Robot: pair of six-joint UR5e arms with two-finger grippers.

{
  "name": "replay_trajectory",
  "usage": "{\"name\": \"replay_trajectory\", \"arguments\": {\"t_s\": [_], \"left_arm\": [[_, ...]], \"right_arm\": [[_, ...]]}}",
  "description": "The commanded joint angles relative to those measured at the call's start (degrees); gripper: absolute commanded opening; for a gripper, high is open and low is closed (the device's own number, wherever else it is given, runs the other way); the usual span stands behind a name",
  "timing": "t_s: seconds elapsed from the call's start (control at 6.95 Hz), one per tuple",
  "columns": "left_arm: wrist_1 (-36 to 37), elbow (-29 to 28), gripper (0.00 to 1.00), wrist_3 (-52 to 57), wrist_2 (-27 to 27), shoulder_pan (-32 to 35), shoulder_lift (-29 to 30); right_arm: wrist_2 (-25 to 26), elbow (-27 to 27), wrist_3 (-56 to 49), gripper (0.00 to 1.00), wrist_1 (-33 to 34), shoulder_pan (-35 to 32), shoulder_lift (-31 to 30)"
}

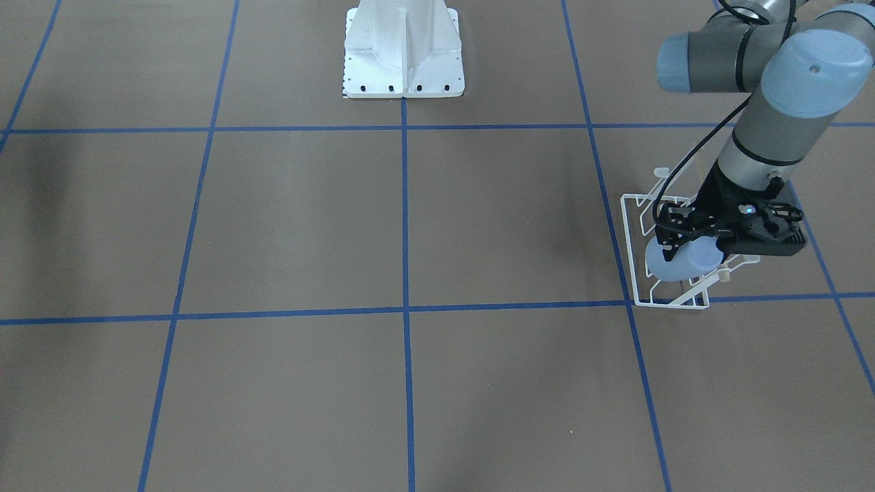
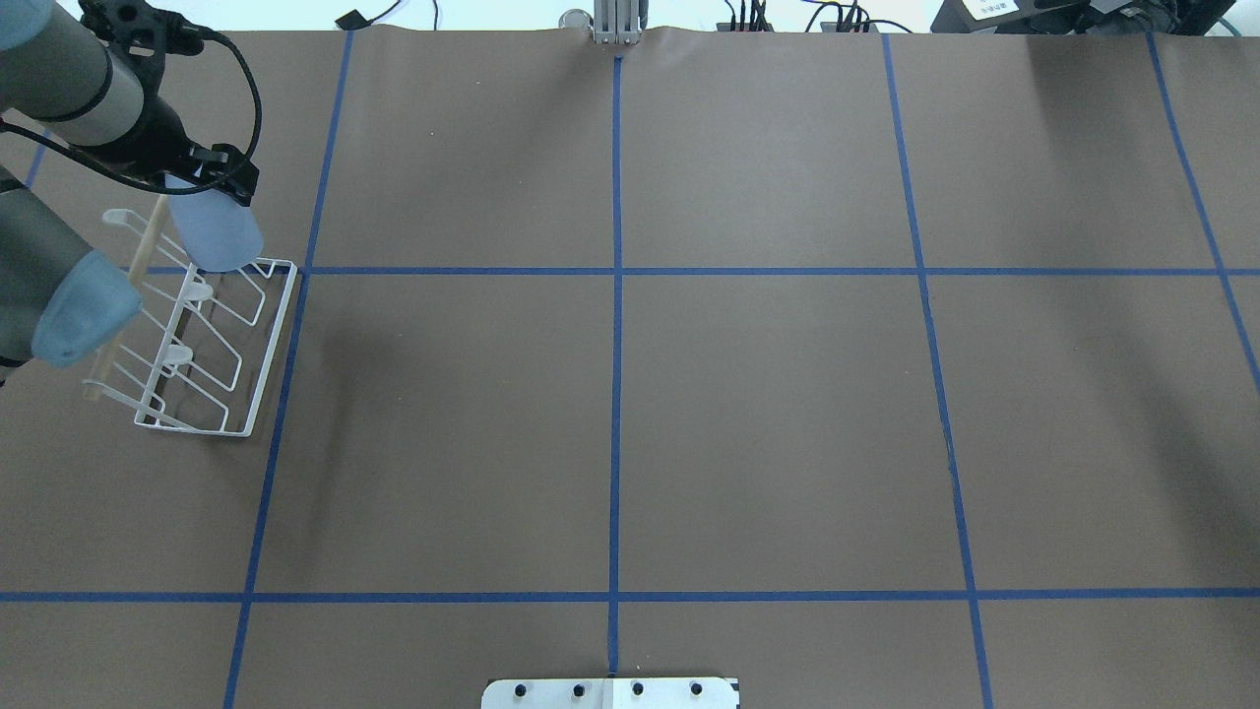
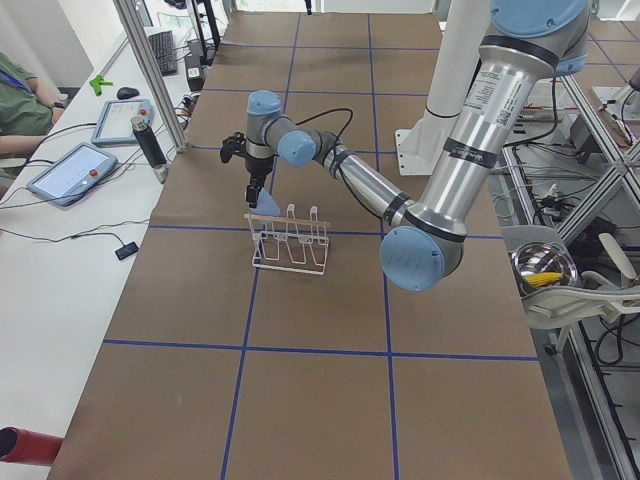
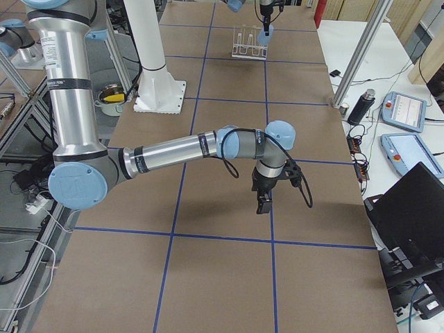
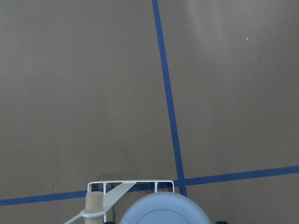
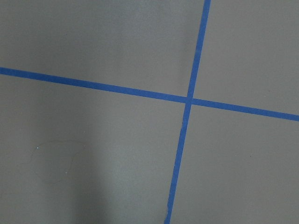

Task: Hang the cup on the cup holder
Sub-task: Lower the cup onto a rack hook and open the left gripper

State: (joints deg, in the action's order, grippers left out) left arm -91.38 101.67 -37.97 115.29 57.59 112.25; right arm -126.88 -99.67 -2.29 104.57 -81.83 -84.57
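The pale blue cup (image 2: 217, 231) is at my left gripper (image 2: 202, 182), which is opening at its upper part. It hangs tilted over the far end of the white wire cup holder (image 2: 266, 345) with its wooden top rod (image 2: 138, 266). In the front-facing view the cup (image 1: 683, 263) sits low between the rack's wires (image 1: 632, 260), under the gripper (image 1: 683, 239). The left wrist view shows the cup's rounded end (image 5: 161, 210) and the rack's end frame (image 5: 131, 183). My right gripper (image 4: 262, 206) shows only in the exterior right view, hovering over bare table; I cannot tell if it is open.
The brown table has a grid of blue tape lines (image 2: 615, 271). The robot's white base (image 1: 403, 55) stands at the middle of the near edge. Tablets (image 3: 75, 170) and an operator sit beyond the table's far side. A metal bowl (image 3: 545, 265) sits off the table.
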Motion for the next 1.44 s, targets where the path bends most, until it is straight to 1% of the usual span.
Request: {"name": "replay_trajectory", "arguments": {"t_s": [0.0, 0.14, 0.43, 0.58, 0.72, 0.86, 1.01, 1.15, 1.29], "left_arm": [[-0.47, 0.63, 0.98, 0.0, 0.28, 0.59, -0.11], [-0.03, 1.94, 0.98, 0.09, 0.54, 1.99, 0.07], [0.06, 3.62, 0.98, 0.27, 7.89, 6.55, 0.25], [1.19, 5.8, 0.98, 0.53, 10.8, 9.44, -0.1], [3.99, 9.48, 0.98, 2.1, 11.61, 11.39, -2.89], [4.02, 11.43, 0.98, 10.64, 11.71, 13.84, -7.79], [4.19, 11.28, 0.98, 17.77, 11.97, 18.04, -11.67], [3.41, 10.58, 0.98, 21.76, 11.97, 20.44, -17.1], [3.31, 7.0, 0.98, 26.5, 12.06, 23.59, -18.9]], "right_arm": [[-0.56, 0.09, -0.17, 1.0, -0.07, 0.0, 0.02], [-0.56, 0.09, -0.08, 1.0, -0.07, 0.0, 0.11], [-0.56, 0.09, -0.08, 1.0, -0.07, 0.0, 0.19], [-1.35, -0.43, -0.17, 1.0, -0.07, 0.0, -0.07], [-3.27, -0.44, -0.17, 1.0, 0.01, -0.09, -0.42], [-3.29, -0.09, 0.01, 1.0, -0.07, -0.09, -0.42], [-3.2, 0.0, 0.09, 1.0, 0.01, -0.26, -0.42], [-3.29, 0.0, 0.01, 1.0, 0.02, -0.52, -1.29], [-3.29, 0.09, -0.08, 1.0, -0.07, -1.05, -1.47]]}}
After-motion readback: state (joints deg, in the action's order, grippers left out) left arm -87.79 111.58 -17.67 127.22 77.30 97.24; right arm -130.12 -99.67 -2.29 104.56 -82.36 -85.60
